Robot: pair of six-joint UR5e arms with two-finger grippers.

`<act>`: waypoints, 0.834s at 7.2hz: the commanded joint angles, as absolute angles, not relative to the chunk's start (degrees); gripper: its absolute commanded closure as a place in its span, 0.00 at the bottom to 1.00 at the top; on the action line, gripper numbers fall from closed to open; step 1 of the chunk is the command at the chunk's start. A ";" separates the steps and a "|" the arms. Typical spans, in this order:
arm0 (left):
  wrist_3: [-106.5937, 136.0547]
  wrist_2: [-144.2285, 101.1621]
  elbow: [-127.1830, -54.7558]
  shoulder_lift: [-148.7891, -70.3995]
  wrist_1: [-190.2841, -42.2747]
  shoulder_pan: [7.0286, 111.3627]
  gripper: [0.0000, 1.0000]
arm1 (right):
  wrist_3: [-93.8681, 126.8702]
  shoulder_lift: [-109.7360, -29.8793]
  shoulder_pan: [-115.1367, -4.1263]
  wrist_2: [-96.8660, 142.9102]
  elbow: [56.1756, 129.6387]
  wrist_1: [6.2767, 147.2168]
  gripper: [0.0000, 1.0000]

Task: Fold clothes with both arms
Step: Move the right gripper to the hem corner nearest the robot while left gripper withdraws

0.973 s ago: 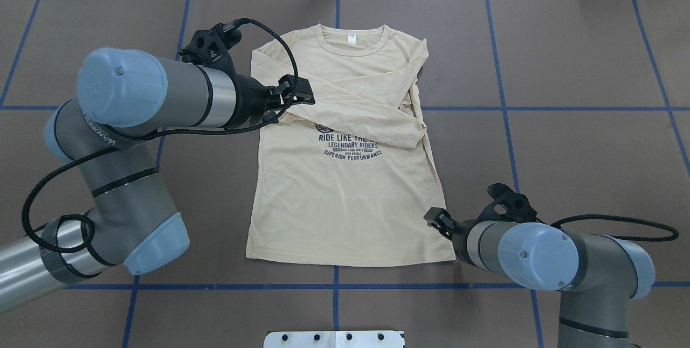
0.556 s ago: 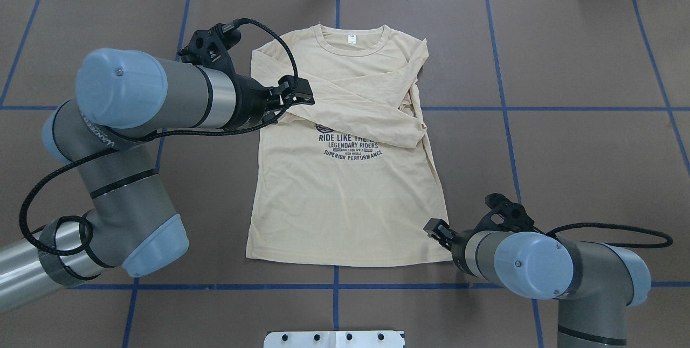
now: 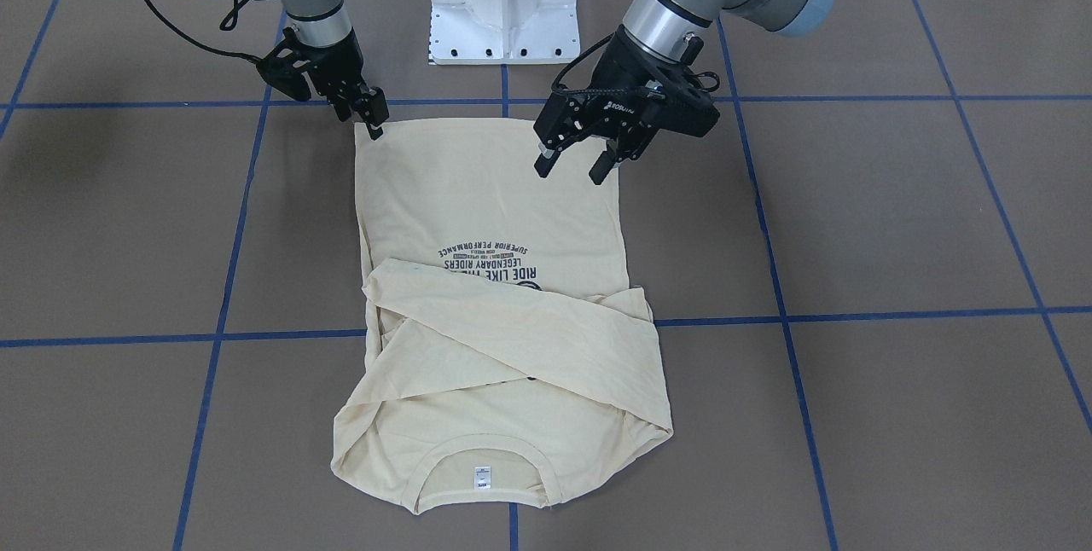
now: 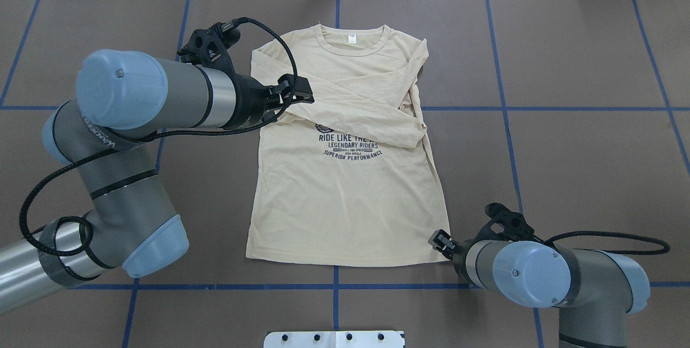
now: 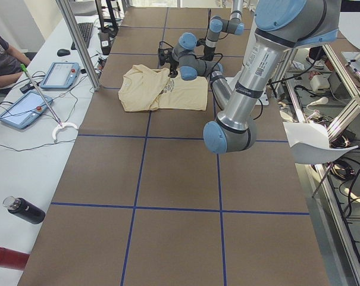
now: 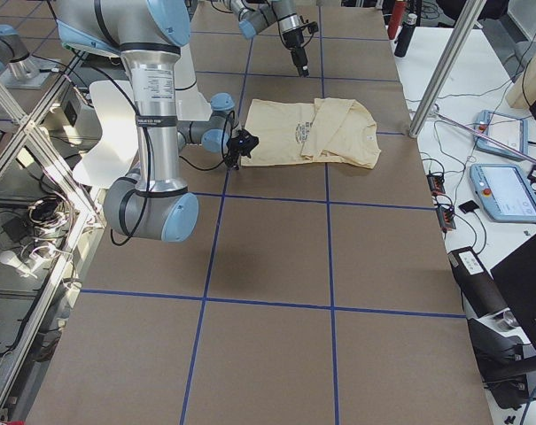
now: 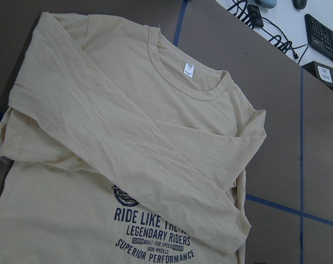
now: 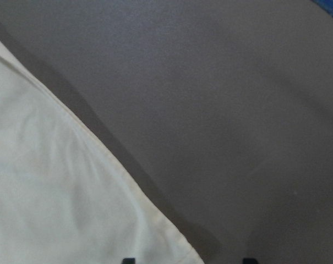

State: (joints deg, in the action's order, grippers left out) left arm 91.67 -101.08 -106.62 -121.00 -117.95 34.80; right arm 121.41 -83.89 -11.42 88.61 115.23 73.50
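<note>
The cream-yellow T-shirt [image 4: 345, 197] lies flat, front up, with both long sleeves folded across the chest over the navy print [image 4: 353, 146]. The neck label [image 4: 351, 39] is at the far end. It also shows in the front view [image 3: 486, 193] and the left wrist view [image 7: 127, 137]. My left gripper [image 4: 303, 91] is open and empty, held above the shirt's left side; the front view [image 3: 572, 169] shows its fingers apart. My right gripper [image 4: 436, 240] is low at the hem's right corner [image 3: 375, 126]. The right wrist view shows its tips apart around the shirt's edge [image 8: 45, 192].
The brown mat carries a grid of blue tape lines [image 4: 336, 305]. The white pedestal base [image 3: 503, 5] stands at the robot's side of the table. Tablets [image 5: 25, 107] and a seated operator [image 5: 1, 53] are beyond the far edge. A dark bottle [image 5: 25, 210] lies there too.
My right gripper has moved back along the shirt's right edge towards the robot and down to the hem corner. The left arm and the shirt have barely moved.
</note>
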 commanded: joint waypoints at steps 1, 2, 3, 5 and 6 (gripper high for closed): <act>91.67 -101.07 -106.52 -120.94 -117.95 34.80 0.13 | 121.99 -84.20 -11.25 89.46 115.93 73.56 1.00; 91.67 -101.07 -106.52 -120.94 -117.95 34.80 0.13 | 121.99 -84.72 -11.08 89.65 116.01 73.39 1.00; 91.67 -100.99 -106.61 -120.24 -117.95 34.72 0.13 | 121.99 -85.86 -11.07 89.65 116.80 73.39 1.00; 92.63 -101.42 -110.01 -118.75 -115.25 33.93 0.13 | 122.08 -87.97 -10.73 89.74 120.48 73.48 1.00; 96.64 -101.34 -115.96 -116.39 -106.26 29.05 0.13 | 122.60 -87.98 -9.94 90.52 121.19 73.48 1.00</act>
